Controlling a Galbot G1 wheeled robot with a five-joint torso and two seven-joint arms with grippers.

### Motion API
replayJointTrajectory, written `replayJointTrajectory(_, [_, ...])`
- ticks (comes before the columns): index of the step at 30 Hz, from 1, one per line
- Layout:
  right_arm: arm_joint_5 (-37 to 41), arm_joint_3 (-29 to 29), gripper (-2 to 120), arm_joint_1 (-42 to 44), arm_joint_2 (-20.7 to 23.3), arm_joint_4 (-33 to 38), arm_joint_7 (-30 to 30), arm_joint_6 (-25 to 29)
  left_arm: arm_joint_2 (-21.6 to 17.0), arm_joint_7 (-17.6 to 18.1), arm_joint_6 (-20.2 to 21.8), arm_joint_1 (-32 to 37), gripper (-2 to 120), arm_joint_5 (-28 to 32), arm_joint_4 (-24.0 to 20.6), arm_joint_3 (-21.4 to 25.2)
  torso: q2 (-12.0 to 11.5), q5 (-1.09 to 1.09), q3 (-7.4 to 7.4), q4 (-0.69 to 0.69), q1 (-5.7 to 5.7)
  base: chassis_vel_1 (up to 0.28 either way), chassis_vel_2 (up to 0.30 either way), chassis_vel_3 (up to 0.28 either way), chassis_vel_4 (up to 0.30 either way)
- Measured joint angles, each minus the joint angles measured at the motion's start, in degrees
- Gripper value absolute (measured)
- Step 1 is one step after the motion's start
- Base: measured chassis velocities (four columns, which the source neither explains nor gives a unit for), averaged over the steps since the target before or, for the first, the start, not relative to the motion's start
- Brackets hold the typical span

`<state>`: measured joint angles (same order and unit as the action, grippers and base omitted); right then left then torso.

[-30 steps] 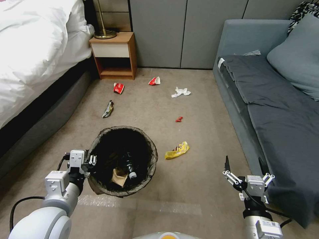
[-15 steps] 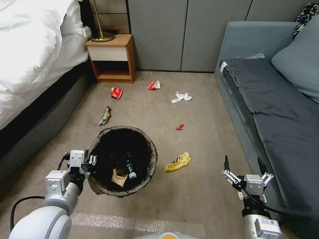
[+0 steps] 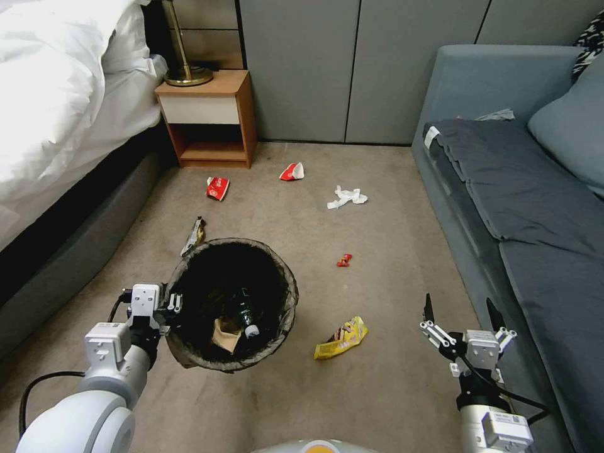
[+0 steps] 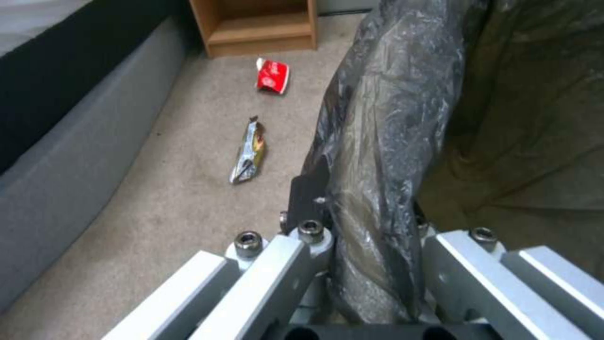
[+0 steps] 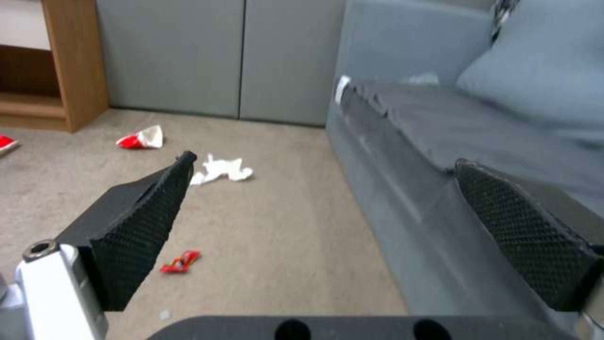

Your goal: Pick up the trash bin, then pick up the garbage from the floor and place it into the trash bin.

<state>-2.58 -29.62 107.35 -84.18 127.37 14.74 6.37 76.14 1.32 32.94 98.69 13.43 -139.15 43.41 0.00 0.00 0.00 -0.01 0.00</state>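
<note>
The left gripper (image 3: 168,306) is clamped on the trash bin (image 3: 231,304) rim, keeping its mouth upward. The right gripper (image 3: 462,314), right of the bin, has its fingers apart, ready for garbage.

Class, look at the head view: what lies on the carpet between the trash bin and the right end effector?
In the head view, a yellow snack wrapper lies on the floor between the trash bin and the right end effector; otherwise bare carpet.
</note>
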Motion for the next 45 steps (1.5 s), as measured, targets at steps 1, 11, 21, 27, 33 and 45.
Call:
replayJointTrajectory(1, [0.0, 0.0, 100, 0.0, 0.0, 0.0, 0.0, 0.0, 0.0, 0.0, 0.0, 0.0, 3, 0.0, 0.0, 0.0, 0.0, 0.00, 0.00, 0.00, 0.00, 0.000, 0.000, 0.000, 0.000])
replayJointTrajectory(11, [14.3, 3.3, 100, -12.7, 2.5, -6.9, 1.3, -18.0, -1.7, 0.8, 1.0, 1.2, 3, 2.3, -1.9, 0.6, 0.0, 0.02, 0.00, 0.02, 0.00, 0.000, 0.000, 0.000, 0.000])
replayJointTrajectory(21, [30.3, 8.9, 100, -24.6, 5.8, -17.5, 4.9, -29.5, -3.9, 2.4, 2.7, 1.8, 3, 6.6, -4.1, 1.6, 0.0, 0.02, 0.00, 0.01, 0.00, 0.000, 0.000, 0.000, 0.000])
replayJointTrajectory(27, [32.8, 10.0, 100, -27.6, 6.4, -21.9, 6.2, -30.5, -5.2, 2.4, 3.1, 1.2, 3, 7.4, -4.1, 0.8, 0.0, 0.01, 0.00, -0.01, 0.00, 0.000, 0.000, 0.000, 0.000])
replayJointTrajectory(33, [35.8, 12.3, 100, -32.0, 6.9, -28.5, 8.3, -32.9, -5.4, 2.2, 3.1, 0.9, 3, 7.8, -4.1, 0.9, 0.0, 0.00, 0.00, 0.02, 0.00, 0.000, 0.000, 0.000, 0.000])
replayJointTrajectory(45, [34.6, 16.3, 100, -37.2, 5.9, -38.9, 7.1, -32.4, -5.1, 2.1, 3.1, 0.6, 3, 7.9, -4.2, 0.9, 0.0, 0.00, 0.00, 0.01, 0.00, 0.000, 0.000, 0.000, 0.000])
